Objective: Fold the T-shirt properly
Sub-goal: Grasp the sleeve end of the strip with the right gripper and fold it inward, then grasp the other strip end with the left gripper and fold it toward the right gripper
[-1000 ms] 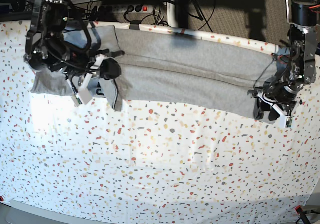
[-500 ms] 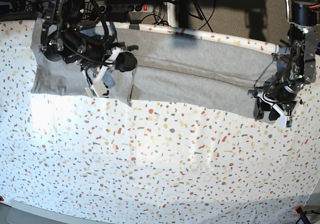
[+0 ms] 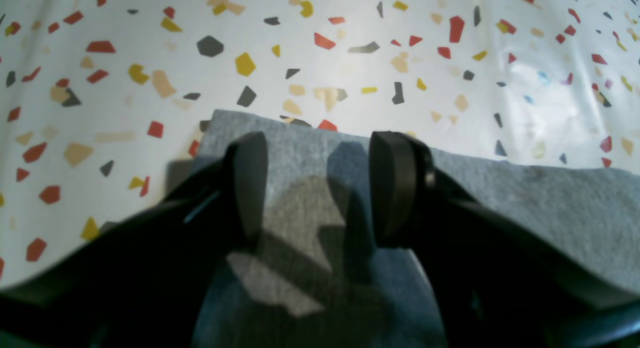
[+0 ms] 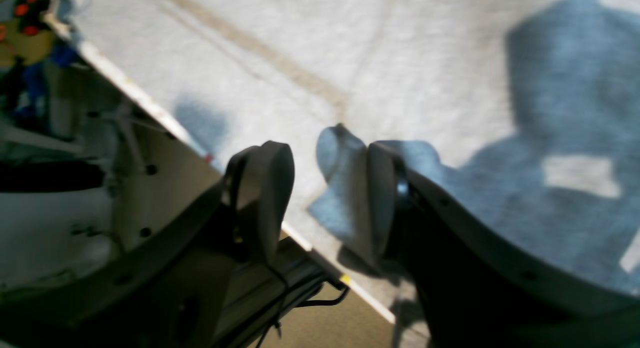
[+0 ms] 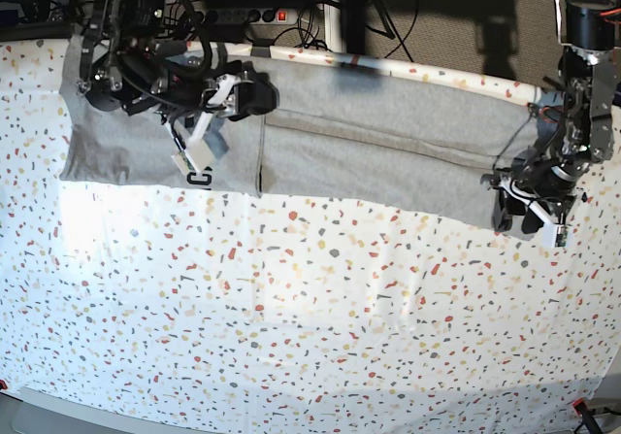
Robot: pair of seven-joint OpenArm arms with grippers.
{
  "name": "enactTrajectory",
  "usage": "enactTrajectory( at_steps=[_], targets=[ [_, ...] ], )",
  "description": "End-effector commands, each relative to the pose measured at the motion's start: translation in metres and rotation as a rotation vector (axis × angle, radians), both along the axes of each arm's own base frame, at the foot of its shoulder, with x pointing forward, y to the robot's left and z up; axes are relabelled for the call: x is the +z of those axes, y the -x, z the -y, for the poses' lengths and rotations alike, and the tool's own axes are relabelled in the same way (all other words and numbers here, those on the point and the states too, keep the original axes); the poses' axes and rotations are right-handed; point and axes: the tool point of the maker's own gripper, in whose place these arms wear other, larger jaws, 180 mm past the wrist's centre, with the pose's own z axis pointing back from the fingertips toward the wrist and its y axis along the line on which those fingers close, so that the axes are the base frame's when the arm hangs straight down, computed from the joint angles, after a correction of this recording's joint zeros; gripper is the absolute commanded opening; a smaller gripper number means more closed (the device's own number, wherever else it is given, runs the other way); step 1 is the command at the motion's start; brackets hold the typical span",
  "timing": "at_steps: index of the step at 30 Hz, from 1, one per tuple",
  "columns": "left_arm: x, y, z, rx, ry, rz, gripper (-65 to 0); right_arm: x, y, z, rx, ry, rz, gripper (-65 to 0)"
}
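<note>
On the speckled tablecloth (image 5: pixel 310 317), my right gripper (image 5: pixel 199 157) has carried the T-shirt (image 5: pixel 388 152) sleeve inward, jaws now open; left gripper (image 3: pixel 320 188) open at three o'clock.

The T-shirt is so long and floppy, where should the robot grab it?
Best guess: at the T-shirt's end corners. The left claw hangs open over one corner, where the grey edge meets the speckled cloth, so it could drop straight down and pinch it. The middle is flat, with a long fold running along it.
</note>
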Motion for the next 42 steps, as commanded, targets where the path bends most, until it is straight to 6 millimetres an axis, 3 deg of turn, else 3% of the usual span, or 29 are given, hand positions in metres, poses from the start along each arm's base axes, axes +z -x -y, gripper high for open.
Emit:
enactTrajectory(
  at_steps=[1,5,10,14,19,27,36,42],
  targets=[
    [0.02,-0.012,-0.008,0.009,-0.007,0.059,-32.8,0.012,-0.01,0.003,-0.008,-0.016,0.052,-36.6],
    [0.02,-0.008,-0.018,-0.017,-0.031,0.028,-32.8,0.024,-0.029,0.026,-0.124,-0.028,0.132,-36.6],
    [0.031,-0.001,-0.047,-0.022,-0.014,-0.012,-32.8,0.037,-0.048,0.087,-0.32,0.041,0.214,-36.6],
    [0.028,0.011,-0.057,-0.042,-0.003,-0.081,-32.8,0.042,-0.046,0.127,-0.437,0.077,0.23,-36.6],
    [0.012,0.03,-0.063,-0.058,-0.024,-0.146,-32.8,0.046,-0.038,0.156,-0.514,0.109,0.231,-36.6],
    [0.008,0.037,-0.071,-0.03,-0.011,-0.187,-32.8,0.044,-0.033,0.164,-0.532,0.121,0.213,-36.6],
    [0.002,0.057,-0.036,-0.141,0.156,-0.297,-33.0,0.044,-0.033,0.164,-0.532,0.121,0.214,-36.6],
    [0.002,0.056,-0.021,-0.156,0.212,-0.285,-34.6,0.046,-0.034,0.162,-0.531,0.108,0.22,-36.6]
  ],
)
